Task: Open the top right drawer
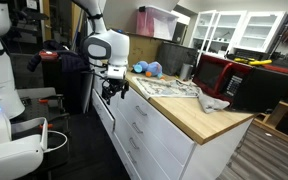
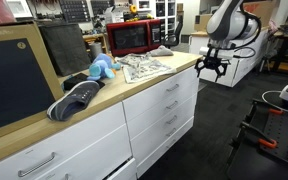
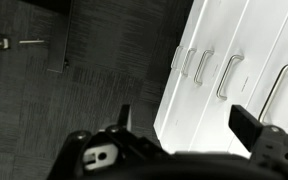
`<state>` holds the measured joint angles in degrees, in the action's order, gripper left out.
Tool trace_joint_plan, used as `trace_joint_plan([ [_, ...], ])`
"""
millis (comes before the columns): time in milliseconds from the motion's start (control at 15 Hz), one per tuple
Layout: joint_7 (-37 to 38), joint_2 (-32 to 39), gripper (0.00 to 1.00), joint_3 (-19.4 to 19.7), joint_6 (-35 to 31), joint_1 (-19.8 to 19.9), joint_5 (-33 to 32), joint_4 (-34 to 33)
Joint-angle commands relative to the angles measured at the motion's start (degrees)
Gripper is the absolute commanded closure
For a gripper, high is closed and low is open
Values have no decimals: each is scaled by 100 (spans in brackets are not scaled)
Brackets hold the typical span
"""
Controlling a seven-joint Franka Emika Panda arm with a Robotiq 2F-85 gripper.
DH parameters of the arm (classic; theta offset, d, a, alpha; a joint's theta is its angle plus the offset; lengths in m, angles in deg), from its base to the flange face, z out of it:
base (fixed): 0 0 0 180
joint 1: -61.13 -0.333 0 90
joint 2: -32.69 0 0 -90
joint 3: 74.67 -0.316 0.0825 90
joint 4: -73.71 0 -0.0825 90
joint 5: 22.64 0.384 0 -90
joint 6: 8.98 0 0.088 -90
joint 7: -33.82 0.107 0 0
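In an exterior view the top right drawer (image 2: 149,95), closed, its slim handle (image 2: 171,88) running level along the white front, lies at about eight o'clock from the claw (image 2: 209,68), which hangs nearby, spread apart and empty.

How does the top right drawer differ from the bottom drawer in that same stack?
The top right drawer sits right under the wooden countertop, the bottom drawer down by the floor. Both are white and shut, with slim metal handles.
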<state>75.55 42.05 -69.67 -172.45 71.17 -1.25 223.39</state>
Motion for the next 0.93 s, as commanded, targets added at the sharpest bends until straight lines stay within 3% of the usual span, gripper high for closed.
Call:
trace_joint_plan([
  [0, -354, 371, 0, -605, -773, 133, 1379, -80],
  [333, -671, 1036, 0, -1680, -1802, 487, 2757, -514],
  [533, -595, 1588, 0, -2073, -2418, 769, 2795, -874],
  [867, -467, 2466, 0, -2090, -3135, 1006, 2472, -1297],
])
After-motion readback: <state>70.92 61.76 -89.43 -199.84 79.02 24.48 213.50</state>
